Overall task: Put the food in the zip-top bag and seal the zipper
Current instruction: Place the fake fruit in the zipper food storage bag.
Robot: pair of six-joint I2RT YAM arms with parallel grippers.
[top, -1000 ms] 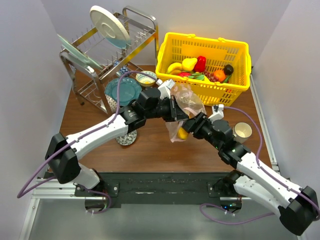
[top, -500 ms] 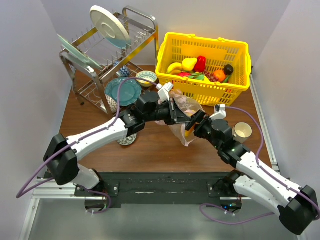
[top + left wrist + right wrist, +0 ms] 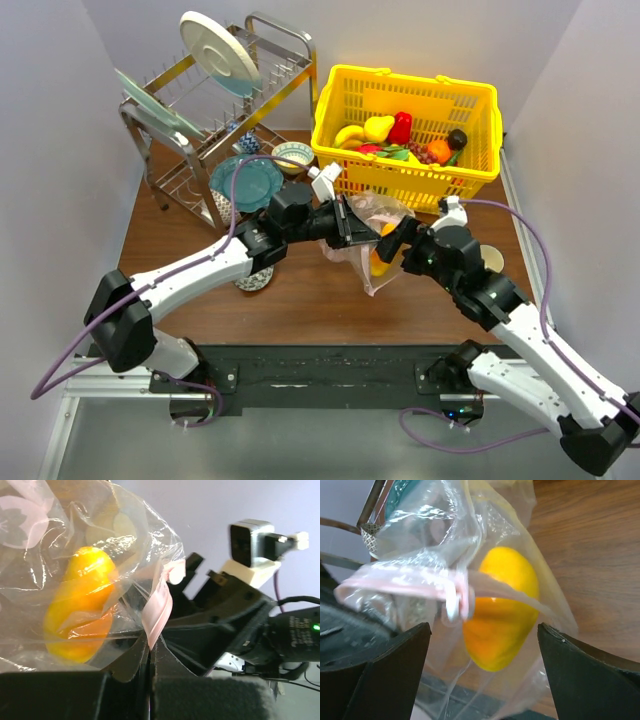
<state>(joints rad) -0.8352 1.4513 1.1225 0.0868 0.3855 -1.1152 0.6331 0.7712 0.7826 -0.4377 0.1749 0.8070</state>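
The clear zip-top bag (image 3: 368, 262) hangs above the table in front of the basket. My left gripper (image 3: 345, 222) is shut on its pink zipper strip (image 3: 159, 607), and the jaws (image 3: 150, 649) pinch the strip's end. A yellow-orange fruit (image 3: 381, 250) sits inside the bag, and shows in the left wrist view (image 3: 77, 611) and the right wrist view (image 3: 502, 607). My right gripper (image 3: 398, 240) is open and empty just right of the bag, its fingers (image 3: 387, 672) spread wide on either side of it (image 3: 485, 677). More food lies in the yellow basket: a banana (image 3: 349, 133), a yellow pear (image 3: 378, 127) and a red pepper (image 3: 401, 127).
The yellow mesh basket (image 3: 470, 92) stands at the back right. A metal dish rack (image 3: 190, 135) with plates stands at the back left, with a teal plate (image 3: 245, 185) and a bowl (image 3: 293, 155) beside it. A cup (image 3: 487, 262) stands right of my right arm.
The right gripper has let go of the yellow-orange fruit, which now lies in the bag, and drawn back to the right and upward. The left gripper still holds the bag, shifted slightly.
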